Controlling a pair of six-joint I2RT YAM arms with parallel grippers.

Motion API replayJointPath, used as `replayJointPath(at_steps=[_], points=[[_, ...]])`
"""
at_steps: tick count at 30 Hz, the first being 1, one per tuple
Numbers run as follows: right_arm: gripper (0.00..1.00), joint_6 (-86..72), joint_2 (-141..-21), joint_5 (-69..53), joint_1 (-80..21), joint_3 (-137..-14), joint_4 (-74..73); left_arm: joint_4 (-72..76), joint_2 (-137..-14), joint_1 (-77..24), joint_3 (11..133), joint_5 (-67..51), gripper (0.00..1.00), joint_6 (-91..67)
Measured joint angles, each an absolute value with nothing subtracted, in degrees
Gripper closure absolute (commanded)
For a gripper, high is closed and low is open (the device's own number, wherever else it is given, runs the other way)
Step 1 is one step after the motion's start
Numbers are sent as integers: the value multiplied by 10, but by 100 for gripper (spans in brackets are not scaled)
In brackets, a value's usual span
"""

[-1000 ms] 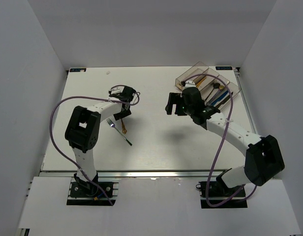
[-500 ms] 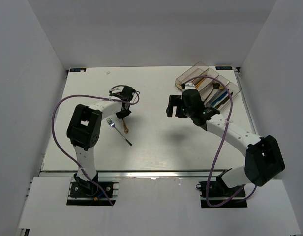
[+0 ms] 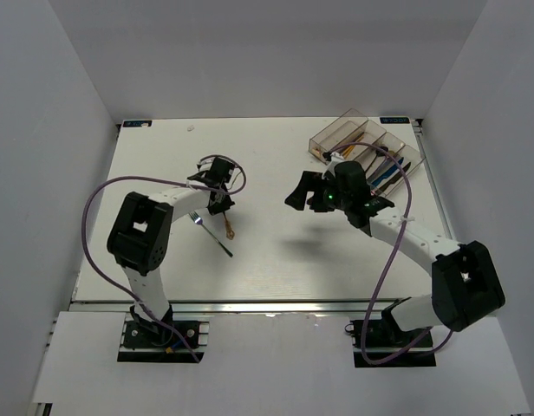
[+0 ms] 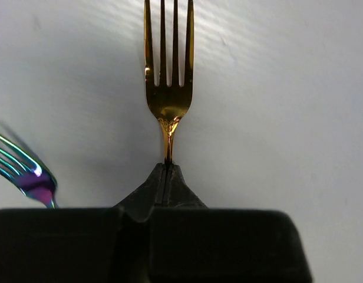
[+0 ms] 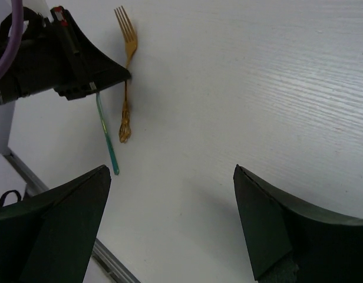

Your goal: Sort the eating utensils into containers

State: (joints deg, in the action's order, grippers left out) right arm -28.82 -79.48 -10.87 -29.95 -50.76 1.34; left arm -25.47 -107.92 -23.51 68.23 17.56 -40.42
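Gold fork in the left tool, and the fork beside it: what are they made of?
The gold fork: likely polished metal with gold plating, given mirror-like glints on the tines. The iridescent fork: probably metal with a rainbow coating, shining teal to purple.

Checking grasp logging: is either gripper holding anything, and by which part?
Left gripper pinches the slim gold metal fork by its neck, just below the tines. Right gripper open, empty.

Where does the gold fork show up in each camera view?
Top external: gold fork left of centre, at the left tool.
Left wrist: gold fork top centre, tines up, neck pinched by the tool.
Right wrist: gold fork upper left, tines up.
Shared landmark: the teal fork beside it, in all three.
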Motion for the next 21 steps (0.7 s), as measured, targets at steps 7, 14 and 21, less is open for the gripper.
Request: replayJointPath(at_steps=[7, 14, 21], points=[[12, -367, -834, -194, -286, -477, 103, -174, -964, -300, 589, 103, 100, -377], [17, -479, -872, -195, -286, -443, 187, -82, -900, -349, 555, 46, 100, -362], [23, -545, -895, -185, -286, -446, 236, -49, -897, -371, 551, -5, 100, -356]])
